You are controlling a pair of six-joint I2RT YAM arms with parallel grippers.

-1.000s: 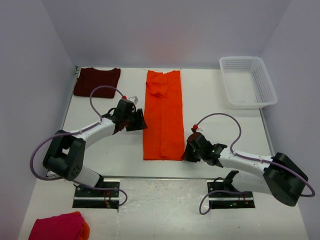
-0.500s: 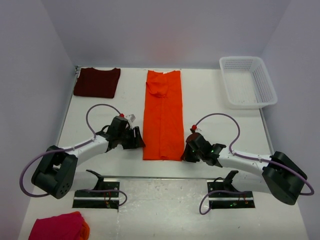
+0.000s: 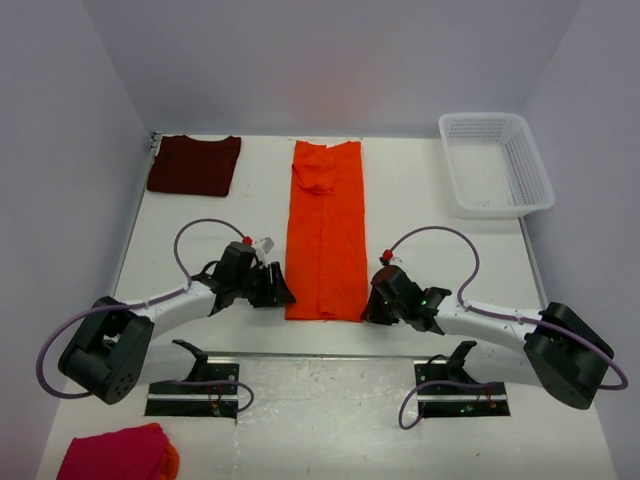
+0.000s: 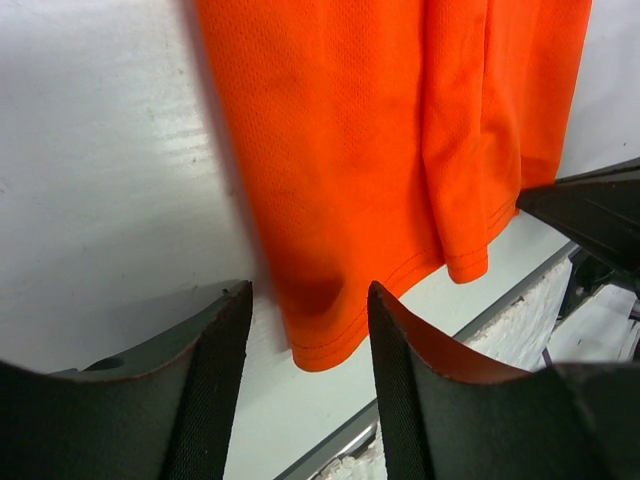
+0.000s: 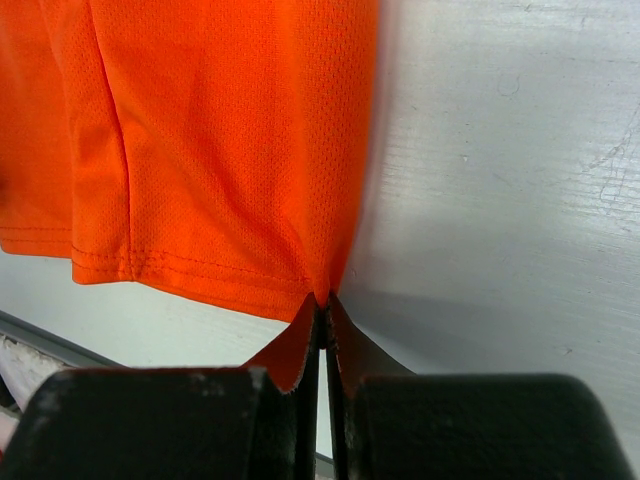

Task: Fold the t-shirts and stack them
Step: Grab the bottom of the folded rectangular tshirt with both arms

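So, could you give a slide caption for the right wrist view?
Right gripper pinches the hem corner of the orange t-shirt lying on the white table.

Both wrist views cut off the orange t-shirt (image 4: 400,120) (its collar end).

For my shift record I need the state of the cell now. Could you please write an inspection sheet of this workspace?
Surface: white table, lightly scuffed.
Job's things: orange t-shirt folded into a long strip, centre; maroon t-shirt folded, far left corner.
Clutter: empty white basket, far right; pink-red cloth bundle, near-left corner.
Grippers: left gripper open around the strip's near left corner; right gripper shut on its near right corner.
Cables: purple cables loop over both arms, off the cloth.
Surroundings: pale walls on three sides.
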